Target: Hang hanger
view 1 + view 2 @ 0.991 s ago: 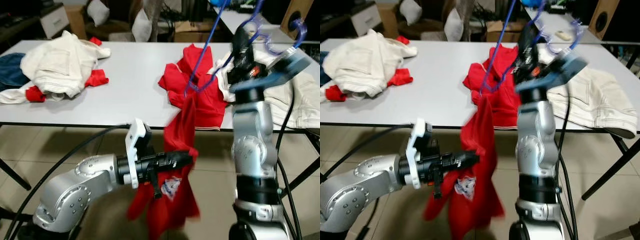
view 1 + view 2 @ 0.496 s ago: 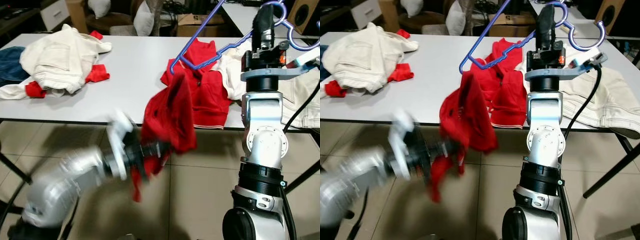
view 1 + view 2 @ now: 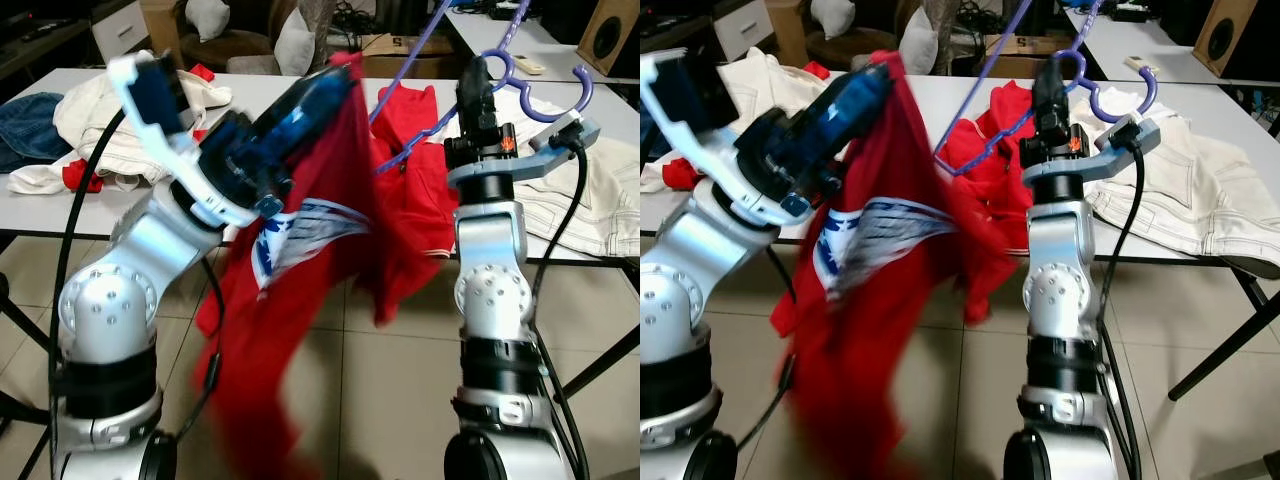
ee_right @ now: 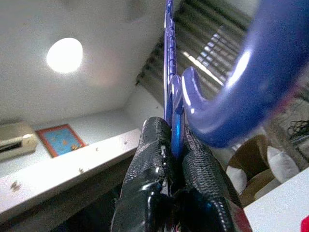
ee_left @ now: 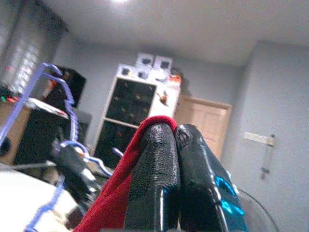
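Note:
My right gripper [image 3: 476, 72] is raised over the table's front edge and is shut on the neck of a blue plastic hanger [image 4: 251, 96], whose hook curves off to the right. My left gripper [image 3: 335, 76] is lifted high, just left of the hanger, and is shut on an edge of a red shirt [image 3: 310, 260]. The shirt has a white and blue print and hangs from the fingers down past the table edge, blurred with motion. In the left wrist view the red cloth [image 5: 116, 193] is pinched between the black fingers [image 5: 154, 164].
The white table [image 3: 90, 215] carries a second red garment [image 3: 412, 112] behind the hanger, cream trousers [image 3: 600, 200] at the right, and a cream garment [image 3: 90, 110] beside blue denim [image 3: 25, 120] at the left. Tiled floor lies below; boxes stand behind the table.
My left arm has swung up from below the table edge, carrying the red shirt up beside the hanger. The right gripper keeps hold of the hanger, which has tilted.

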You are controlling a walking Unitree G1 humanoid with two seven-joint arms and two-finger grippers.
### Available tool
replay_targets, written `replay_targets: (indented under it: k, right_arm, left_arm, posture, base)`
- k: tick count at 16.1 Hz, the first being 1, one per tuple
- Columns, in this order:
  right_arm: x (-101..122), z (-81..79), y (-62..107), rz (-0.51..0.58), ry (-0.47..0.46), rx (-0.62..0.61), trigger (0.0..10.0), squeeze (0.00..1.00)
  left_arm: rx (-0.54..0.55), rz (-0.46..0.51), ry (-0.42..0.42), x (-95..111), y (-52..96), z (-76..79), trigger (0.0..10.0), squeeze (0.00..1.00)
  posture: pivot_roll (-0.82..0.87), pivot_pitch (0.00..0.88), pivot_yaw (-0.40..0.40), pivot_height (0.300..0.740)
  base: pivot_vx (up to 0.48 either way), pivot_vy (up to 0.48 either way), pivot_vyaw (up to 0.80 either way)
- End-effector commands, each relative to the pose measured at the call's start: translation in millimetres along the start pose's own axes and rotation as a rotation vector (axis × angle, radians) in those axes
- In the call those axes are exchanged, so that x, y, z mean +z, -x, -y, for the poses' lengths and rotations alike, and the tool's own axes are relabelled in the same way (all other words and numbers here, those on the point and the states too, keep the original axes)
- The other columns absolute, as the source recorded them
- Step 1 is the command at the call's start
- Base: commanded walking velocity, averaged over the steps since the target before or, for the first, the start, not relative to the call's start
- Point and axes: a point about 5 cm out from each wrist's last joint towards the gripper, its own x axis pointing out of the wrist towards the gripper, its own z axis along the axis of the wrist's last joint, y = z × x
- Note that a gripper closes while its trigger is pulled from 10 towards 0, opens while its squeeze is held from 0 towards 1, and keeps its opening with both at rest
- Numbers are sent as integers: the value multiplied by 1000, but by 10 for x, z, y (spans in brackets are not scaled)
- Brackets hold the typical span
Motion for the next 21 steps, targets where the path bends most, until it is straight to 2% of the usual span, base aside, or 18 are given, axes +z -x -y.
replay_targets:
  k: [1, 2, 3, 4, 5, 6, 7, 10, 11, 12, 13, 14, 15, 16, 18, 21]
  right_arm:
    - [-31, -80, -99, 58, -103, -12, 10000, 0]
    - [-22, -88, -141, 90, -167, -26, 10000, 0]
    - [29, -81, -212, 143, -249, -50, 10000, 0]
    - [75, -75, -261, 163, -254, -55, 10000, 0]
    - [98, -83, -278, 157, -205, -45, 10000, 0]
    - [111, -92, -280, 94, -67, -17, 10000, 0]
    - [109, -121, -220, -15, 142, 39, 10000, 0]
    - [130, -125, 47, -198, 292, 87, 10000, 0]
    - [147, -117, 196, -289, 385, 111, 10000, 0]
    - [172, -95, 344, -356, 433, 107, 10000, 0]
    - [210, -42, 483, -415, 516, 87, 10000, 0]
    - [221, -23, 530, -436, 549, 83, 10000, 0]
    - [221, -23, 530, -436, 549, 83, 10000, 0]
    - [259, 65, 720, -502, 653, 39, 10000, 0]
    - [234, 152, 1074, -608, 737, -45, 10000, 0]
    - [252, 215, 1161, -605, 790, -150, 10000, 0]
  left_arm:
    - [-42, -33, 25, -15, -51, 38, 0, 0]
    - [-39, -66, 37, -56, -45, 39, 0, 0]
    - [-23, -153, 51, -163, 2, 37, 0, 0]
    - [7, -258, 38, -271, 91, 23, 0, 0]
    - [45, -321, 19, -328, 166, -1, 0, 0]
    - [126, -370, -9, -370, 287, -64, 0, 0]
    - [247, -424, -60, -393, 492, -146, 0, 0]
    - [449, -446, -164, -318, 773, -264, 0, 0]
    - [540, -452, -215, -311, 874, -317, 1059, 0]
    - [619, -441, -258, -326, 950, -376, 4078, 0]
    - [670, -430, -305, -360, 974, -414, 6549, 0]
    - [682, -422, -318, -374, 975, -421, 8235, 0]
    - [682, -422, -318, -374, 975, -421, 8235, 0]
    - [778, -464, -352, -515, 1048, -498, 10000, 0]
    - [897, -462, -390, -761, 1145, -544, 10000, 0]
    - [926, -447, -456, -810, 1124, -554, 10000, 0]
  posture:
    - [-32, 0, 55, 740]
    - [-30, 0, 62, 740]
    - [-30, 0, 64, 740]
    - [-30, 0, 64, 740]
    - [-28, 0, 69, 740]
    - [-32, 0, 69, 740]
    - [-38, 0, 63, 740]
    - [-48, 0, 43, 740]
    - [-54, 0, 37, 740]
    - [-60, 0, 29, 740]
    - [-64, 0, 24, 740]
    - [-66, 0, 21, 740]
    - [-66, 0, 21, 740]
    - [-79, 0, 21, 740]
    - [-100, 0, 19, 740]
    - [-107, 0, 10, 740]
  base:
    - [0, 0, 0]
    - [0, 0, 0]
    - [0, 0, 0]
    - [0, 0, 0]
    - [0, 0, 0]
    - [0, 0, 0]
    - [0, 0, 0]
    - [0, 0, 0]
    - [0, 0, 0]
    - [0, 0, 0]
    - [0, 0, 0]
    - [0, 0, 0]
    - [0, 0, 0]
    - [0, 0, 0]
    - [0, 0, 0]
    - [0, -84, 0]
